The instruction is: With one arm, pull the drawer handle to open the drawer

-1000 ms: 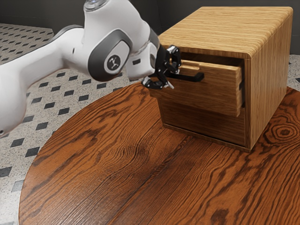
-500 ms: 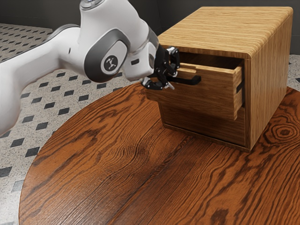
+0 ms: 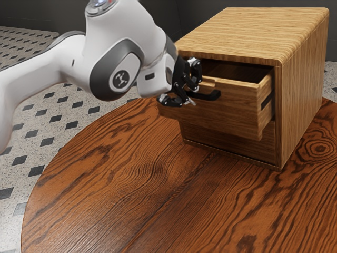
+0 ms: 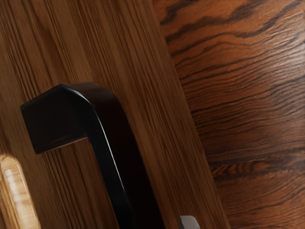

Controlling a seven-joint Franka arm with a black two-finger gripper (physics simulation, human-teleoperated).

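The tiled floor [image 3: 47, 121] is lying pale with dark diamonds at the exterior view's left. In front of it the round, dark-grained bench [image 3: 158, 200] is carrying the scene, and its grain is also showing past the drawer front in the wrist view [image 4: 248, 95]. A light wooden cabinet [image 3: 297, 79] is standing on the bench toward the exterior view's right. Our white arm [image 3: 105, 58] is coming in from the exterior view's upper left and reaching across to the cabinet's face.

The drawer [image 3: 226, 108] is sitting in the cabinet's upper opening, partly pulled out; its front is standing forward of the cabinet's face, and its side wall and a shadowed gap above it are showing. The panel below it is lying flush with the cabinet.

The black bar handle [image 3: 208, 96] is running across the drawer front, and in the wrist view its bent end [image 4: 109, 152] is standing off the wood just under our hand. Our pincer [image 3: 184, 95] is standing open around the handle at the end nearer the exterior view's left, with a finger on either side of the bar.
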